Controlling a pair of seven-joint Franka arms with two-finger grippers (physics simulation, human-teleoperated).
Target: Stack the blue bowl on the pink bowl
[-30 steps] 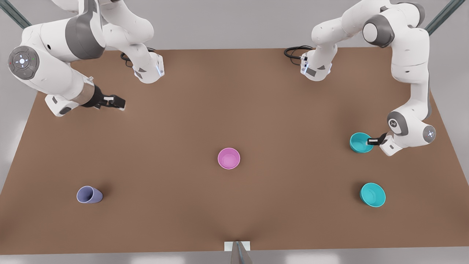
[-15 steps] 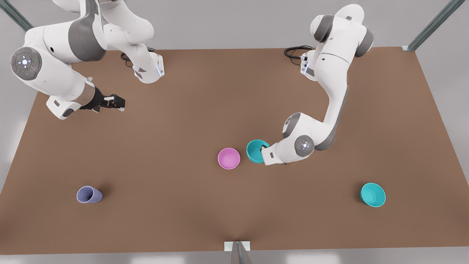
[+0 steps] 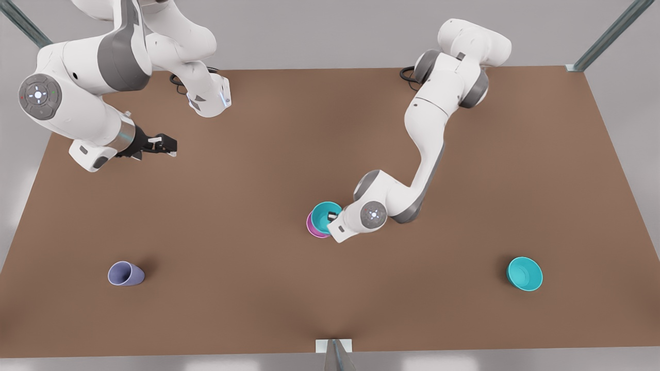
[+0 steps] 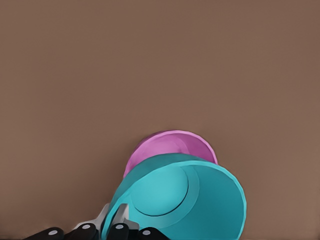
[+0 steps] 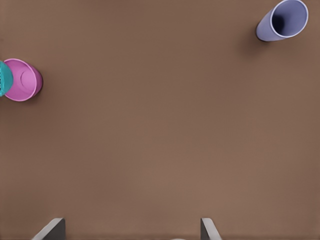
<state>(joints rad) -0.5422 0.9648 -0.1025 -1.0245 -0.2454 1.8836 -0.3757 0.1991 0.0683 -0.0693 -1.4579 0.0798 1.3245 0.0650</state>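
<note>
Mid-frame in the front view, the blue bowl [image 3: 324, 215] overlaps the pink bowl [image 3: 313, 226]; the cup [image 3: 125, 273] lies lower left, another bowl [image 3: 524, 273] lower right

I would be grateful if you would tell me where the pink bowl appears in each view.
Front view: the pink bowl is mid-table, mostly covered by the blue bowl that the left gripper holds.
Left wrist view: the pink bowl peeks out beyond the blue bowl.
Right wrist view: the pink bowl is at the picture's edge, far from the cup.
Shared landmark: the blue bowl overlapping it.
</note>
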